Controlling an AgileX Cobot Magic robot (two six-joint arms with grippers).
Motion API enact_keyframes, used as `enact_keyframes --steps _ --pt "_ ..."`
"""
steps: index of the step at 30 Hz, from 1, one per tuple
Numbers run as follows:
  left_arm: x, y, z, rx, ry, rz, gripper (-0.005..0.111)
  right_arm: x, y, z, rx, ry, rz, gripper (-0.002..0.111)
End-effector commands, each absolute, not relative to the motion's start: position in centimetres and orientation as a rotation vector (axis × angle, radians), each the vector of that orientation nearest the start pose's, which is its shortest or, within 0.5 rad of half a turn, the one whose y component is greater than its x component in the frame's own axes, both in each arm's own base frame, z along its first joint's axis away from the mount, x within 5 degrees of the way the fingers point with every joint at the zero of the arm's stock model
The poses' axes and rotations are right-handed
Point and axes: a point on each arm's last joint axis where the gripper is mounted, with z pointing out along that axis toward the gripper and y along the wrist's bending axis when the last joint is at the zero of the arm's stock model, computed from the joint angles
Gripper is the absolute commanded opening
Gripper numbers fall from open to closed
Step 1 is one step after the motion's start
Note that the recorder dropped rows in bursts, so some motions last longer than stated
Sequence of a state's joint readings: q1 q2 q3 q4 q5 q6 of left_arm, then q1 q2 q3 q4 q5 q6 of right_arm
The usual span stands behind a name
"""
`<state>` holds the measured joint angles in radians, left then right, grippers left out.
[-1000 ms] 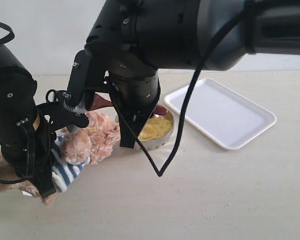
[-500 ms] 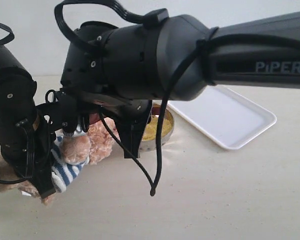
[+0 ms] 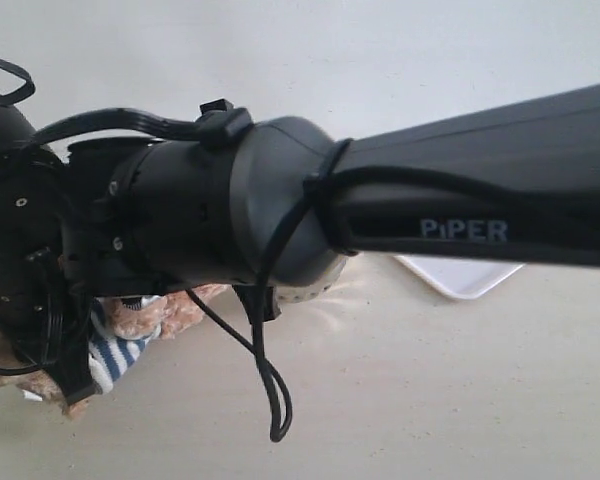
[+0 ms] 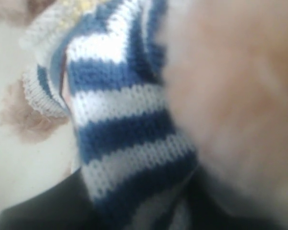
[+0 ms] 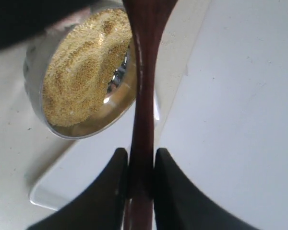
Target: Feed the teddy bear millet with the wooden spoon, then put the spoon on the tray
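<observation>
The wooden spoon point(image 5: 143, 96) has its dark red-brown handle clamped between the fingers of my right gripper point(image 5: 141, 167). Its bowl end runs out of the right wrist view past the steel bowl. That bowl's millet point(image 5: 81, 72) is a golden heap, and the white tray point(image 5: 230, 120) lies beneath the spoon. In the exterior view my right arm hides the spoon; only a tray corner point(image 3: 460, 280) shows. The teddy bear point(image 3: 155, 315) lies low at the left. My left gripper point(image 4: 139, 201) is closed on its striped shirt point(image 4: 125, 124), with fur point(image 4: 230, 96) beside it.
My right arm point(image 3: 280, 220) fills the middle of the exterior view, with a loose cable loop point(image 3: 270, 400) hanging under it. A sliver of the steel bowl point(image 3: 305, 293) shows below the arm. My left arm point(image 3: 20, 250) stands at the far left over the bear.
My right arm has swung down across the exterior view, now covering the millet bowl, the spoon and most of the tray. The left arm and the bear have stayed put.
</observation>
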<state>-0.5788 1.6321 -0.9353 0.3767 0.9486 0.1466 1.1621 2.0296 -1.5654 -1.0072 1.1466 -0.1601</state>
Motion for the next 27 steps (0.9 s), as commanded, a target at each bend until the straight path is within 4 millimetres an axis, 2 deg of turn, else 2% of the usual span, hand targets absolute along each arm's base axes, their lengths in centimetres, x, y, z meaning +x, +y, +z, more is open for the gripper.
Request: enact_keyframes --steps 1,7,12,27 --pt "24.9 -14.0 19.9 1.348 2.624 0.371 0.005 22.0 37.3 22.1 -1.912 1.526 -0.976 0.0" --pt "25.0 -14.1 19.9 1.344 2.608 0.36 0.005 21.3 37.6 21.9 -1.91 1.55 -0.916 0.0" --pt "25.1 -14.2 19.9 1.339 2.596 0.352 0.005 20.5 38.4 21.9 -1.925 1.499 -0.877 0.0" --pt "25.1 -14.2 19.9 1.331 2.599 0.345 0.005 19.6 39.0 23.4 -1.803 1.404 -0.982 0.0"
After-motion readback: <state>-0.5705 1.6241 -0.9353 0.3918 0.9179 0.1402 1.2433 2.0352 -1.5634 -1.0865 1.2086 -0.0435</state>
